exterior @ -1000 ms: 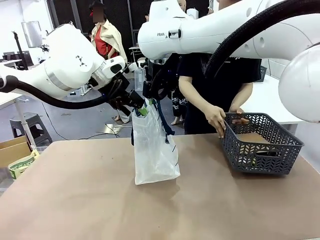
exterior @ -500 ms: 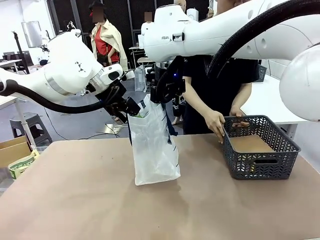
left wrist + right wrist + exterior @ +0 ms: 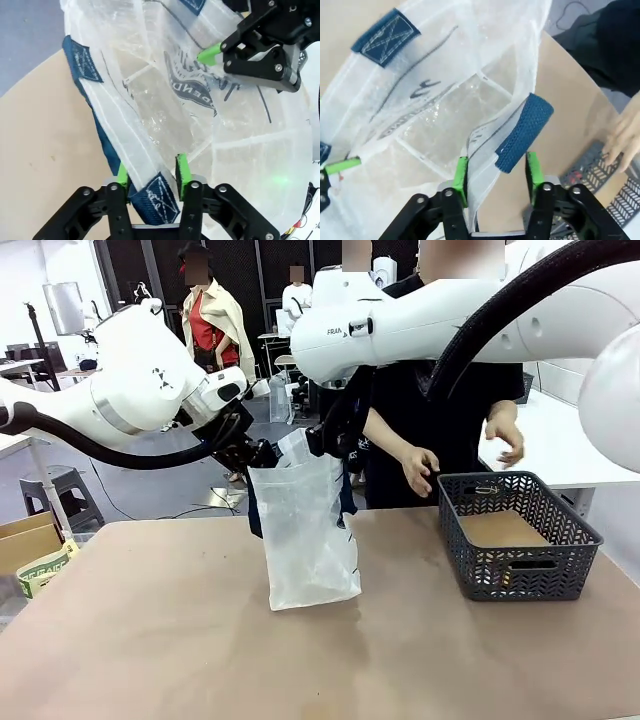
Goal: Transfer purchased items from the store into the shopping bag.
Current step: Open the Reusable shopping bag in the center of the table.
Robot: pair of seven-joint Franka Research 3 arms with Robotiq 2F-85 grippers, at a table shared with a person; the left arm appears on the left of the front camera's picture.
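Pulled wider since a second ago, the bag [image 3: 305,530] mouth is gripped by both jaws; beside the basket [image 3: 518,540], thin plastic could slip free.

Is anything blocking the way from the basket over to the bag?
Nothing visible does. The table between the basket and the shopping bag is bare, and both pincers, left and right, grip the bag's rim.

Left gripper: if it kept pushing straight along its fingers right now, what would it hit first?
The shopping bag. The left gripper already has the bag's rim and navy handle between its green pads, so it would press into the plastic and the bag's open mouth. Farther along stands the right gripper; depth is unclear.
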